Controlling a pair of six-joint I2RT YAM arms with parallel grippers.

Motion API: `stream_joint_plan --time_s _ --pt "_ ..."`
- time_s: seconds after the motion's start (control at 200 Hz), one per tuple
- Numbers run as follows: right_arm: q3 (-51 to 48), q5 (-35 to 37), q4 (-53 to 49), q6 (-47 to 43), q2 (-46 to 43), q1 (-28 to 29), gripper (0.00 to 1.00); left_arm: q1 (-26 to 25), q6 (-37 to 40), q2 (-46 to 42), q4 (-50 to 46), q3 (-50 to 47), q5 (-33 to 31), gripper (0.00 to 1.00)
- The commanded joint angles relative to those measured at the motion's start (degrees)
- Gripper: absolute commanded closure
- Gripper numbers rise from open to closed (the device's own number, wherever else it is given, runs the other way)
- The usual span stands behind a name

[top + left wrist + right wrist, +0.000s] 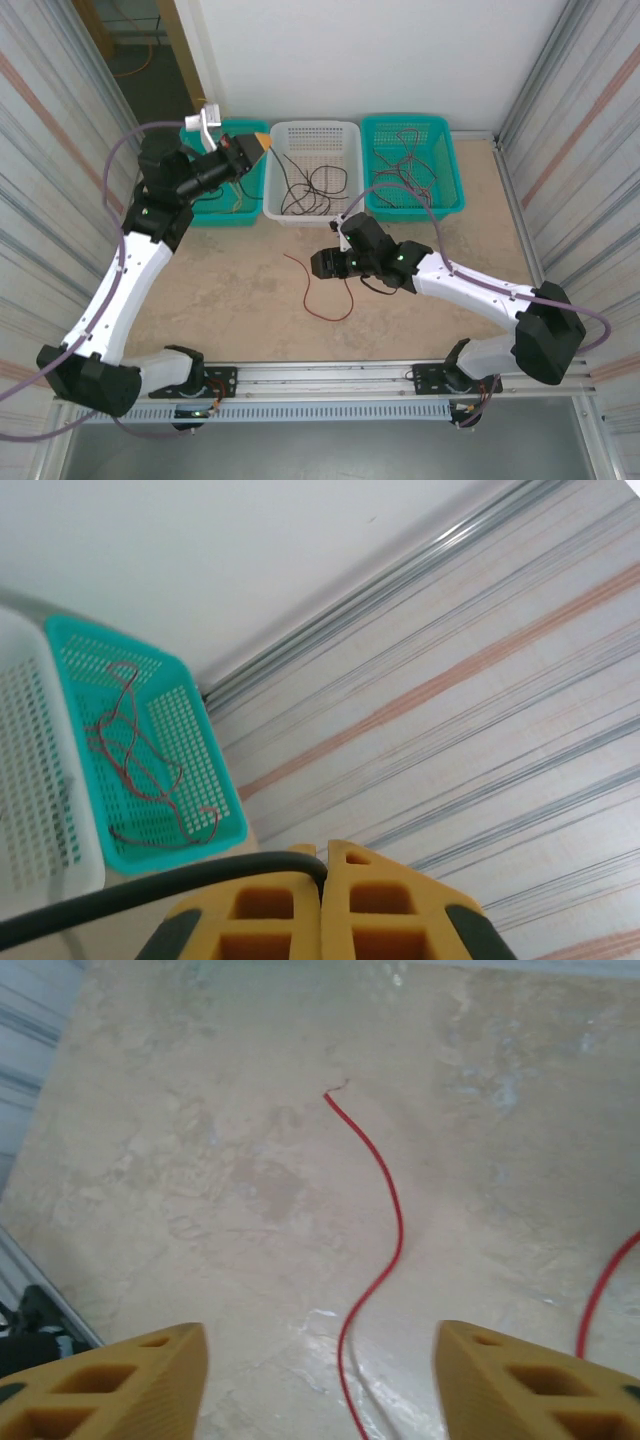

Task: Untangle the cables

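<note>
Well, bare desk (pixel 220 290) surrounds the red cable (pixel 385 1190), lying below the right end effector (pixel 320 1345), its fingers spread. Up by the baskets (pixel 316 123) at the far edge, the left end effector (pixel 322 870) pinches a black cable (pixel 150 895).

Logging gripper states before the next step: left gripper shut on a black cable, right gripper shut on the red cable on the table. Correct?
One error: the right gripper is open. The right wrist view shows its yellow fingers wide apart, with the thin red cable lying ungripped on the beige table between them. The left gripper is shut on the thin black cable, as stated.
</note>
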Motion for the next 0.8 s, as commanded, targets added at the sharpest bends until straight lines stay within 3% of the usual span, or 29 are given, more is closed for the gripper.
stream_joint_plan --time_s 0.0,0.145,0.381,0.476,0.501,0.561,0.641,0.792 --pt "-1.87 2.69 -0.36 2.14 -5.31 -0.54 0.35 0.47 4.51 3.52 1.48 5.51 -0.45 1.00" --pt "-4.20 6.08 -2.58 3.24 -9.40 -1.37 0.35 0.52 11.30 9.57 1.56 7.20 -4.97 1.00" --pt "-5.20 6.66 -4.69 4.12 -11.20 -3.16 0.37 1.22 10.41 24.30 9.58 7.44 -3.73 1.00" --pt "-4.23 7.13 -5.75 3.93 -10.75 -3.07 0.37 1.09 11.72 28.58 6.76 8.63 -6.95 1.00" --pt "-4.09 7.27 -5.81 3.82 -10.75 -3.07 0.37 1.09 11.97 29.68 6.17 9.06 -6.85 0.91" --pt "-3.83 7.55 -6.00 3.66 -10.84 -3.07 0.37 1.04 11.70 31.59 5.33 9.61 -5.99 0.54" --pt "-3.56 7.76 -6.09 3.56 -10.92 -3.04 0.37 0.57 12.37 32.05 4.89 9.25 -5.32 0.15" --pt "-2.19 7.01 -6.02 3.27 -8.99 -2.73 0.36 -1.91 20.43 27.88 -2.12 11.51 -7.56 0.05"
